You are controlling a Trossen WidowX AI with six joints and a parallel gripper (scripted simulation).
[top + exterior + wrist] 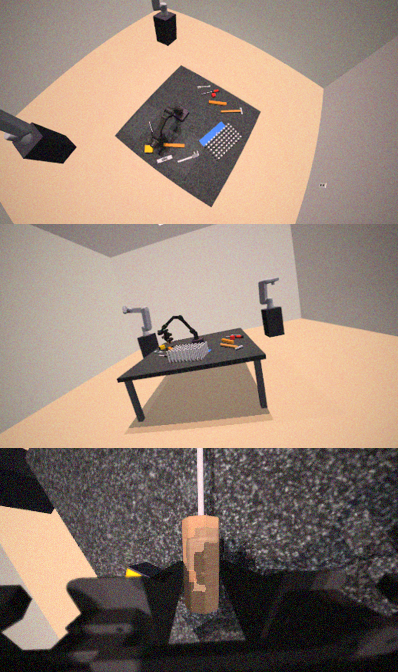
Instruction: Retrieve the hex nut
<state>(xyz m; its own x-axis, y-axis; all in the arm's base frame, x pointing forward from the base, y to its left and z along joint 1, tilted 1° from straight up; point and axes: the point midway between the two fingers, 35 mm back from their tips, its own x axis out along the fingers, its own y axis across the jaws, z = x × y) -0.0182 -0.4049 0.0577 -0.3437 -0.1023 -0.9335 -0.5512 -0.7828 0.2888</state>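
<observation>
My gripper (154, 143) (168, 338) (201, 564) is shut on the wooden handle of a thin-rod tool (201, 530). Its pale rod (200, 483) (150, 127) points straight away from the fingers. The gripper is above the table's left part in the top view, well away from the spacers. The metal spacers (188, 352) stand upright in a dense block of rows. The blue taped strip (211, 134) (210, 350) lies along the field's side facing the arm's base. The hex nut cannot be made out in any view.
A yellow block (148, 149) (162, 347) lies near the gripper. An orange bar (176, 145), a white labelled piece (164, 159) and a grey caliper-like tool (187, 157) lie nearby. A hammer (231, 111), an orange block (217, 103), a red screwdriver (216, 90) and a wrench (203, 87) lie across the table.
</observation>
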